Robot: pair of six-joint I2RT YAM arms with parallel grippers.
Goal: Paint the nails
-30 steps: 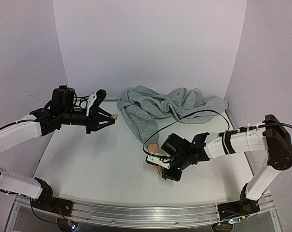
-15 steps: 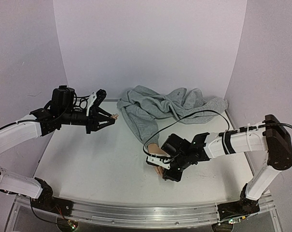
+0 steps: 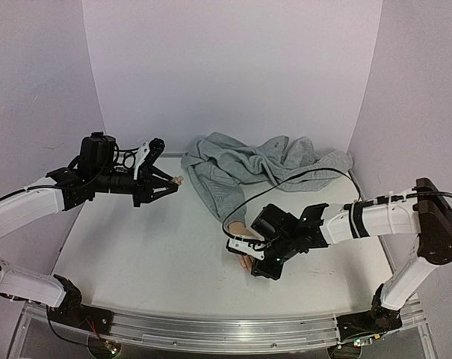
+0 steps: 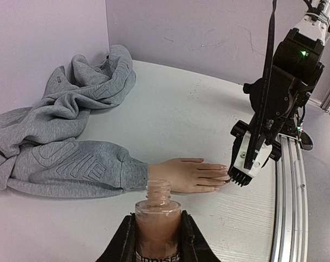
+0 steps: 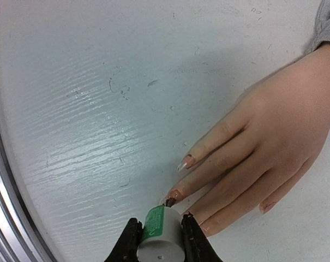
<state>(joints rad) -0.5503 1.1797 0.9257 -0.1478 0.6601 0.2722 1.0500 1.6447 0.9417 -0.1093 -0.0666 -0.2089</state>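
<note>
The mannequin hand (image 5: pixel 274 131) lies flat on the white table, fingers pointing to the near edge; it also shows in the left wrist view (image 4: pixel 189 174) and in the top view (image 3: pixel 243 233). Its pale nails (image 5: pixel 186 162) tip the fingers. My right gripper (image 5: pixel 159 232) is shut on the white brush cap (image 5: pixel 160 237) with a green label; the brush tip (image 5: pixel 169 202) touches the nail of the finger beside the outermost one. My left gripper (image 4: pixel 156 240) is shut on the open polish bottle (image 4: pixel 157 218), held up at the far left (image 3: pixel 175 180).
A grey sweatshirt (image 3: pixel 263 168) lies bunched at the back centre, its sleeve (image 4: pixel 72 166) running to the hand's wrist. The metal rail of the table's near edge (image 4: pixel 287 207) is close to the fingertips. Purple walls close the back and sides.
Almost nothing has changed. The right arm has shifted very slightly at the fingertips; the left arm and bottle have not moved.
</note>
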